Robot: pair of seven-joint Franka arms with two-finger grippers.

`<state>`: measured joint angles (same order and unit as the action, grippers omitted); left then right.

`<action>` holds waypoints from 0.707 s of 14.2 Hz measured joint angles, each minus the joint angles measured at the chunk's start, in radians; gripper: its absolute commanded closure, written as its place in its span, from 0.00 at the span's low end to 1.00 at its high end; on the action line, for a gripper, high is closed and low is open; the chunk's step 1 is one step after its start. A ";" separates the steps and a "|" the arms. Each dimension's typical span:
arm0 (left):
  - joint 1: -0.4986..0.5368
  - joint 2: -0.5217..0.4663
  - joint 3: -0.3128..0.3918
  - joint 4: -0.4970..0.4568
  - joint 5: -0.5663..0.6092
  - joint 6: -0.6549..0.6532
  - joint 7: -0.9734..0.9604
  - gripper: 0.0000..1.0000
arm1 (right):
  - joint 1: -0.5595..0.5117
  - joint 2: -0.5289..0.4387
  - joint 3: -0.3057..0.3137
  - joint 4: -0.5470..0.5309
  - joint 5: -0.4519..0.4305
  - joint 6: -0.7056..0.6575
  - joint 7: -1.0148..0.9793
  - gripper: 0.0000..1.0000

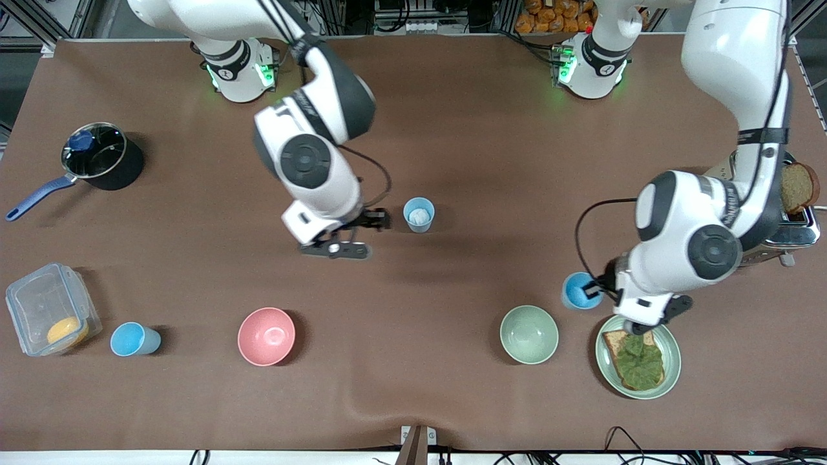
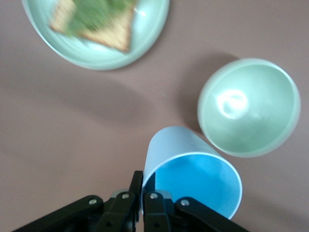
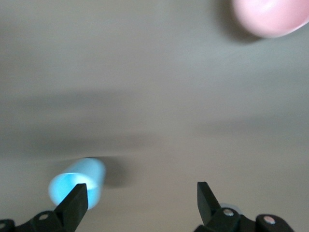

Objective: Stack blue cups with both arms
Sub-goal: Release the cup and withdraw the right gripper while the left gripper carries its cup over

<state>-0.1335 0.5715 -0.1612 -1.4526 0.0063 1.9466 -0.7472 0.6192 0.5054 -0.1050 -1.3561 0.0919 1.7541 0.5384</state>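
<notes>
My left gripper point(image 1: 591, 292) is shut on the rim of a bright sky-blue cup point(image 1: 577, 290), one finger inside and one outside. The left wrist view shows the left gripper point(image 2: 143, 182) pinching that cup point(image 2: 193, 179), which leans. It is just beside the pale green bowl and the toast plate. A pale grey-blue cup point(image 1: 418, 214) stands upright mid-table. My right gripper point(image 1: 367, 234) hovers open and empty beside it; its jaws point(image 3: 141, 193) stand wide apart. A second sky-blue cup point(image 1: 132, 339) stands near the clear container.
A pink bowl point(image 1: 266, 336) and a pale green bowl point(image 1: 528, 334) sit near the front camera. A green plate point(image 1: 672, 361) holds toast with greens. A toaster point(image 1: 791, 223), a dark pot point(image 1: 97, 158) and a clear container point(image 1: 45, 310) stand at the table's ends.
</notes>
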 measured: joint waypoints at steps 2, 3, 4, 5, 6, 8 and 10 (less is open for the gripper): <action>-0.011 0.000 -0.058 -0.001 0.000 0.000 -0.091 1.00 | -0.079 -0.045 -0.009 0.000 -0.021 -0.114 -0.171 0.00; -0.011 0.000 -0.084 -0.001 0.000 0.000 -0.135 1.00 | -0.135 -0.066 -0.011 0.001 -0.023 -0.164 -0.278 0.00; -0.011 0.000 -0.109 -0.001 0.000 0.000 -0.175 1.00 | -0.193 -0.088 -0.012 0.001 -0.024 -0.207 -0.382 0.00; -0.011 0.000 -0.134 -0.001 0.000 0.000 -0.211 1.00 | -0.249 -0.110 -0.014 0.001 -0.025 -0.248 -0.470 0.00; -0.012 0.000 -0.160 -0.001 0.000 0.000 -0.248 1.00 | -0.303 -0.132 -0.014 0.001 -0.026 -0.288 -0.541 0.00; -0.040 0.000 -0.199 -0.002 0.000 0.001 -0.315 1.00 | -0.389 -0.181 -0.015 0.001 -0.026 -0.366 -0.638 0.00; -0.113 0.001 -0.203 -0.003 0.000 0.006 -0.381 1.00 | -0.449 -0.235 -0.014 -0.006 -0.026 -0.415 -0.698 0.00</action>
<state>-0.2467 0.5724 -0.3643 -1.4556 0.0064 1.9529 -1.1285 0.1699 0.2704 -0.1194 -1.3618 0.0657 1.3391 -0.1593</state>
